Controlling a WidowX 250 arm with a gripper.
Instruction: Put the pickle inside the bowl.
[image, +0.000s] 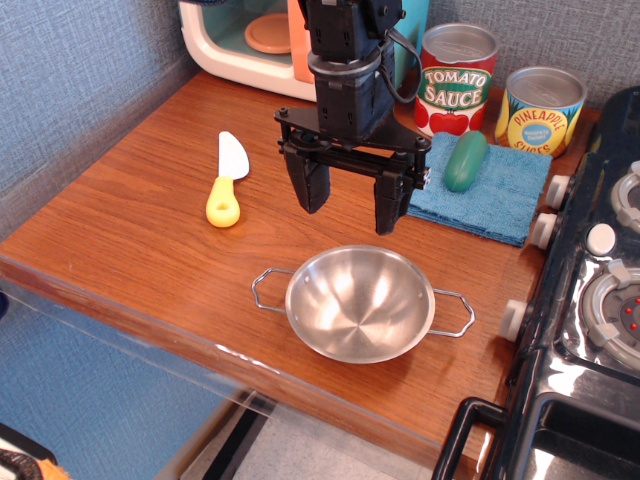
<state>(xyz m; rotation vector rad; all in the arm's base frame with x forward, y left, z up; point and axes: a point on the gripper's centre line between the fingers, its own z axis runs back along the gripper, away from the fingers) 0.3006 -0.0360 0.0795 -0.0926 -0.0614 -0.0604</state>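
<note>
Claw (349, 204) spread wide, empty, hanging above counter (130, 240) just behind bowl (360, 302); bowl upright near front edge, nothing inside; pickle (465, 161) behind and right of bowl, lying on blue cloth (490, 195), apart from claw; tomato sauce can (456, 80) and second can (540, 110) behind cloth; yellow-handled knife (227, 180) left of bowl, farther back; stove (590, 300) right of bowl.

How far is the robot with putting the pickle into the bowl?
Nothing looks done yet. The pickle lies on the blue cloth in front of the cans, and the bowl is empty. The gripper hangs above the table with open jaws, holding nothing. Left: reach the pickle, grasp it, carry it over and release it in the bowl.
</note>
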